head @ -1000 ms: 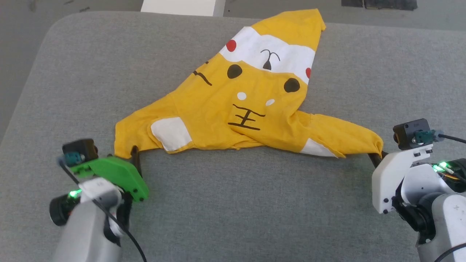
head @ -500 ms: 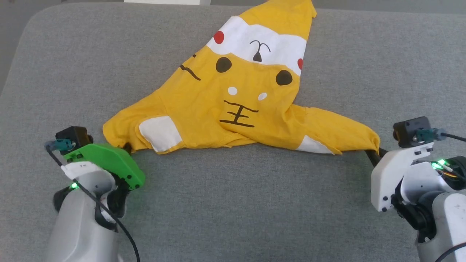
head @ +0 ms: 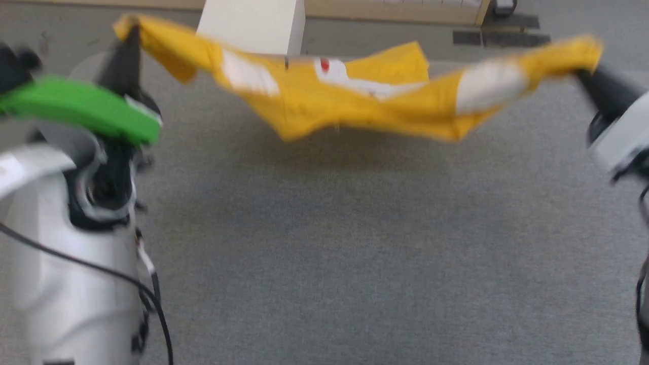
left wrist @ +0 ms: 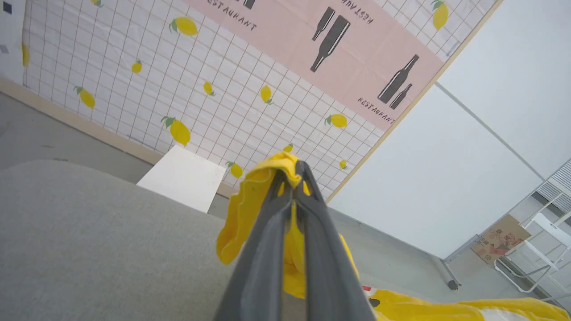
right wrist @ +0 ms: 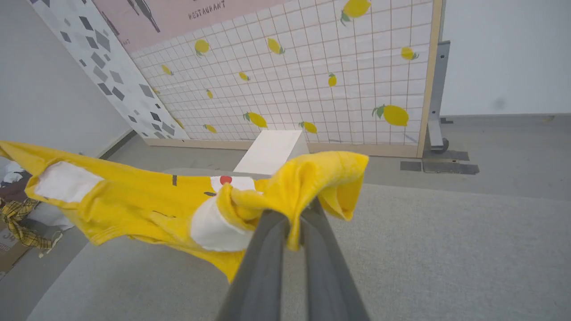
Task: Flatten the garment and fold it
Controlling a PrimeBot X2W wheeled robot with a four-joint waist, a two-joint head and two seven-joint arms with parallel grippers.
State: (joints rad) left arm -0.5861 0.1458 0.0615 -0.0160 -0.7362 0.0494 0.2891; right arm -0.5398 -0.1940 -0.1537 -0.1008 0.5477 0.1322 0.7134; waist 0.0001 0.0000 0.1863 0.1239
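The garment [head: 355,96], a bright yellow T-shirt with white patches and a red dot, hangs stretched in the air above the grey surface [head: 329,243]. My left gripper [head: 129,30] is shut on its left end at the upper left of the head view. In the left wrist view the left gripper [left wrist: 292,171] pinches yellow cloth [left wrist: 247,214] between its dark fingers. My right gripper [head: 583,71] is shut on the right end. The right wrist view has the right gripper [right wrist: 299,214] clamped on a bunched yellow sleeve [right wrist: 308,178], with the rest of the shirt sagging leftward.
A white box [head: 253,23] stands on the floor beyond the far edge of the grey surface. A lemon-patterned tiled panel [right wrist: 312,76] rises behind it. A cardboard box [left wrist: 502,236] and a white rack [left wrist: 539,263] stand off to one side.
Both arms have lifted the garment off the grey surface and it now hangs stretched between them. The left gripper shut on the left sleeve. The head camera has tilted up.
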